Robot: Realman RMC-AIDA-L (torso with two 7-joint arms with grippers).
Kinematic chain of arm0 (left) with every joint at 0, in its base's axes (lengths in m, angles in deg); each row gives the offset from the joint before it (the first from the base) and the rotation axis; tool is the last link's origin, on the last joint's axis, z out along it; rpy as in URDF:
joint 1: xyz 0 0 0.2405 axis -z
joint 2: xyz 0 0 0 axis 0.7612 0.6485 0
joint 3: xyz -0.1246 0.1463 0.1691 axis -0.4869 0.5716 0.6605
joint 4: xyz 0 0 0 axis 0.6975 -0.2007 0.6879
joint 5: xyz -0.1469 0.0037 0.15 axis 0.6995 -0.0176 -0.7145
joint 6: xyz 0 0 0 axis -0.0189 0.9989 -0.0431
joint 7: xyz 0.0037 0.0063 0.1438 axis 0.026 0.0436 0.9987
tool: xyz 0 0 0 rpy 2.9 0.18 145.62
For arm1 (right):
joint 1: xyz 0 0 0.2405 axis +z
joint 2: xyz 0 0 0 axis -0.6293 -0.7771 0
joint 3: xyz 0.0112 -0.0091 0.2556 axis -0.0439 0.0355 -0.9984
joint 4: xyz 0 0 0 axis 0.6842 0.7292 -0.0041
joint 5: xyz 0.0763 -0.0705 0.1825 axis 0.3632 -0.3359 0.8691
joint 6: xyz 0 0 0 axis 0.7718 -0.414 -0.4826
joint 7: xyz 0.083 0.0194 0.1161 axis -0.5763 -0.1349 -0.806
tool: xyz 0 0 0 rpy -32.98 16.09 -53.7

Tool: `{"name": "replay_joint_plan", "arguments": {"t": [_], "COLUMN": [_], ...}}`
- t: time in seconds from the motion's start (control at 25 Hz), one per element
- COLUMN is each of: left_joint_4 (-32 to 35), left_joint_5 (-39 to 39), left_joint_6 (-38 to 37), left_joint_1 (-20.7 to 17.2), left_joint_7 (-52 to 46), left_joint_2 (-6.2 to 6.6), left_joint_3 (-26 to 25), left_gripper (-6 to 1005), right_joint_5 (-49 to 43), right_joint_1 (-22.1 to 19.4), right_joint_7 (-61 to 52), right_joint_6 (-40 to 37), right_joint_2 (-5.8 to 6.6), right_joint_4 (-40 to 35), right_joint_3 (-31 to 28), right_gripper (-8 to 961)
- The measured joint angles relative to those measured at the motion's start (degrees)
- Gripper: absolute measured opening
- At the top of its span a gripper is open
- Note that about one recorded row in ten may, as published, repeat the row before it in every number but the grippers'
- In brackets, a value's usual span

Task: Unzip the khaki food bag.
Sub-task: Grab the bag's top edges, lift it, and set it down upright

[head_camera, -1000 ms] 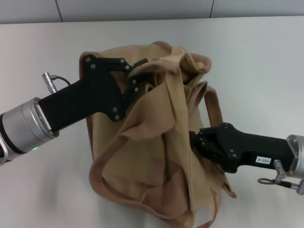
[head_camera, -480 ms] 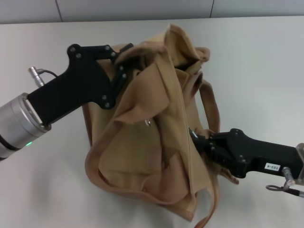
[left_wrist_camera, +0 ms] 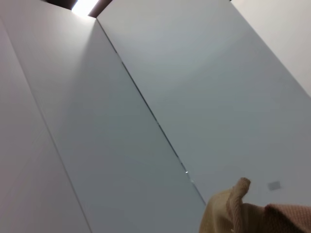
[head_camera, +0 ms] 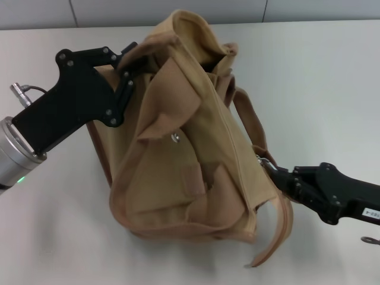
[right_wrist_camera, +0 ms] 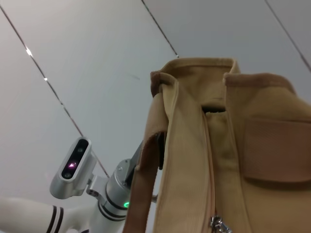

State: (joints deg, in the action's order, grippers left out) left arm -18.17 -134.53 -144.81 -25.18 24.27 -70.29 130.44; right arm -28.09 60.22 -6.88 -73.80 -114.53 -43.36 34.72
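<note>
The khaki food bag [head_camera: 196,148] stands tilted on the white table, with its front pocket flap and metal snap [head_camera: 176,138] facing me. My left gripper [head_camera: 129,59] is shut on the bag's upper left edge and holds it up. My right gripper [head_camera: 270,171] is at the bag's right side, shut on the silver zipper pull [head_camera: 261,160] near the end of the zipper line. One web handle [head_camera: 274,234] hangs loose at the lower right. The right wrist view shows the bag [right_wrist_camera: 228,160], the zipper pull [right_wrist_camera: 217,224] and my left arm [right_wrist_camera: 116,191] behind it. The left wrist view shows only a corner of the bag [left_wrist_camera: 238,213].
The white table [head_camera: 332,77] stretches around the bag, with a grey wall [head_camera: 178,12] behind its far edge. The left wrist view looks up at grey wall panels [left_wrist_camera: 146,97].
My left gripper has lifted the bag's upper edge up and to the left. My right gripper has moved right and down with the zipper pull. The bag now stands taller and more stretched.
</note>
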Motion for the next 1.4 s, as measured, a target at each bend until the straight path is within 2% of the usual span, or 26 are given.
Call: {"name": "replay_joint_plan", "arguments": {"t": [0.24, 1.04, 1.16, 1.28, 1.4], "left_joint_4": [-0.15, -0.18, -0.20, -0.22, -0.24], "left_joint_5": [0.65, 1.68, 1.68, 1.68, 1.68], "left_joint_6": [-0.17, -0.03, -0.03, -0.07, -0.21], "left_joint_1": [-0.71, -0.93, -0.92, -0.86, -0.86], "left_joint_7": [0.00, -0.09, -0.18, -0.44, -0.50], "left_joint_2": [-0.12, -0.14, -0.13, -0.08, -0.04], "left_joint_3": [-1.74, -3.01, -3.01, -2.95, -2.92], "left_gripper": [161, 168, 169, 169, 170], "right_joint_5": [-0.01, -0.57, -0.19, -0.21, -0.18], "right_joint_1": [-1.40, -4.05, -4.73, -5.47, -5.97], "right_joint_7": [0.12, 0.58, 1.50, 4.57, 10.71], "right_joint_6": [-1.47, -2.37, -1.57, 0.94, 4.21], "right_joint_2": [1.31, 2.10, 2.03, 1.70, 0.78], "right_joint_4": [-0.11, -2.81, -3.10, -3.10, -2.94], "right_joint_3": [-0.14, -0.07, -1.75, -5.87, -7.55], "right_gripper": [11, 4, 0, 15, 31]}}
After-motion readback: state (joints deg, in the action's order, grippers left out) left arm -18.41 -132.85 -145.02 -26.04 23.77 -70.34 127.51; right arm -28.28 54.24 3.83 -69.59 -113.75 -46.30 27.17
